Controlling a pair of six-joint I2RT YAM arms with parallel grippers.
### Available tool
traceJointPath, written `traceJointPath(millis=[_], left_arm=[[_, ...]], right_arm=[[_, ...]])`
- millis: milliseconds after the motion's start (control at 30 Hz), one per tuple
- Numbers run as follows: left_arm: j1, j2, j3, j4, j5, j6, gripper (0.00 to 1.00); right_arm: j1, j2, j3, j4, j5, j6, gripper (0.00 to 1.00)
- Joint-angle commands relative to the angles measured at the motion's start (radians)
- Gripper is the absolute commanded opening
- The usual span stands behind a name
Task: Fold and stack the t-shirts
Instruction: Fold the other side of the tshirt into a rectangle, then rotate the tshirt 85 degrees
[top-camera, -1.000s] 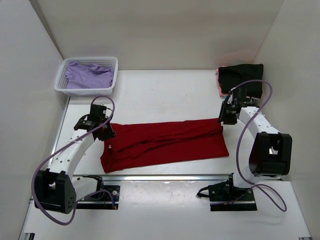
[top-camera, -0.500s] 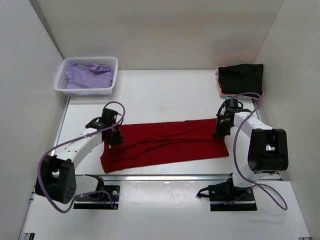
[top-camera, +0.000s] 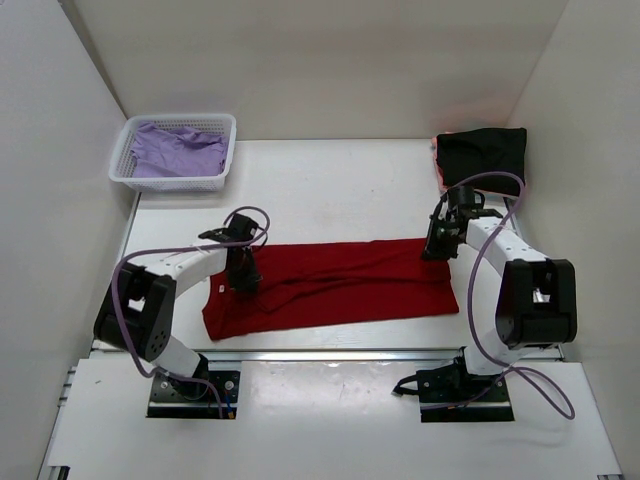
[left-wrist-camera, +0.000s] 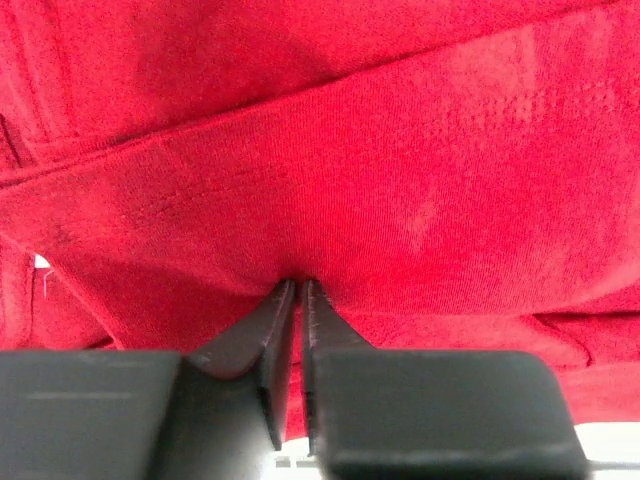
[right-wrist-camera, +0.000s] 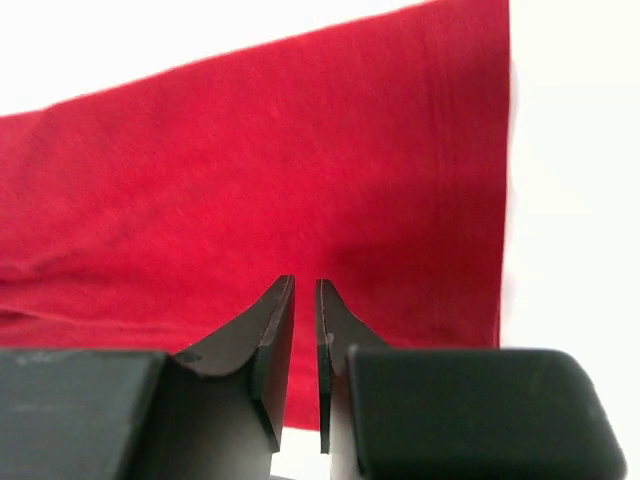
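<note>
My left gripper (left-wrist-camera: 298, 285) pinches a fold of the red t-shirt (left-wrist-camera: 400, 180). The right gripper (right-wrist-camera: 305, 285) is nearly closed, and I cannot tell if it holds cloth. Such a thin pinch may slip when I lift.

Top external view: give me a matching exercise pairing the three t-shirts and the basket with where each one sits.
Things:
1. red t-shirt
2. lavender t-shirt
3. black t-shirt
4. basket

Places:
A. far right corner of the table
B. far left corner of the table
C. lying inside the basket
D. spread across the middle of the table

Pairs: 1-D, 2-C, 3-A, 4-B
</note>
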Motion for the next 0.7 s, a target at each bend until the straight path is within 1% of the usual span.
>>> traceJointPath(millis=[0, 67, 133, 167, 233, 300, 400, 467, 500, 533, 567, 600, 633, 667], left_arm=[[-0.024, 0.061, 0.06, 0.062, -0.046, -0.034, 0.16], [-0.034, 0.123, 0.097, 0.048, -0.048, -0.047, 0.14], [-0.044, 0.175, 0.161, 0.042, -0.053, -0.045, 0.13], [-0.044, 0.21, 0.178, 0.037, -0.053, -0.044, 0.14], [-0.048, 0.255, 0.247, 0.033, -0.056, -0.039, 0.14], [-0.036, 0.326, 0.31, 0.025, -0.059, -0.034, 0.14], [-0.008, 0.449, 0.474, 0.016, -0.031, -0.028, 0.14], [0.001, 0.549, 0.703, -0.02, -0.011, -0.019, 0.14], [-0.001, 0.621, 0.773, -0.064, -0.01, -0.004, 0.13], [0.001, 0.709, 0.925, -0.123, -0.008, 0.013, 0.12], [-0.008, 0.757, 1.086, -0.154, -0.013, 0.024, 0.12], [-0.017, 0.847, 1.272, -0.218, -0.016, 0.041, 0.12], [-0.025, 0.949, 1.363, -0.286, -0.008, 0.055, 0.12], [-0.024, 1.001, 1.554, -0.35, 0.003, 0.061, 0.12]], right_arm=[[-0.007, 0.039, 0.025, 0.069, 0.001, 0.029, 0.12], [-0.02, 0.093, 0.035, 0.063, -0.007, 0.032, 0.12], [-0.023, 0.161, 0.052, 0.013, 0.01, 0.037, 0.11], [-0.011, 0.178, 0.06, 0.002, 0.027, 0.045, 0.11], [-0.003, 0.178, 0.043, -0.033, 0.067, 0.057, 0.12], [-0.007, 0.158, 0.023, -0.041, 0.074, 0.081, 0.11], [0.016, 0.1, -0.008, -0.055, 0.073, 0.127, 0.12], [0.051, 0.084, -0.018, -0.075, 0.09, 0.149, 0.11], [0.075, 0.077, -0.021, -0.079, 0.088, 0.173, 0.11], [0.103, 0.074, -0.02, -0.087, 0.09, 0.195, 0.11], [0.118, 0.069, -0.015, -0.095, 0.079, 0.201, 0.11], [0.146, 0.066, -0.011, -0.098, 0.067, 0.219, 0.12], [0.179, 0.064, -0.002, -0.099, 0.059, 0.238, 0.11], [0.197, 0.063, 0.006, -0.108, 0.044, 0.25, 0.12]])
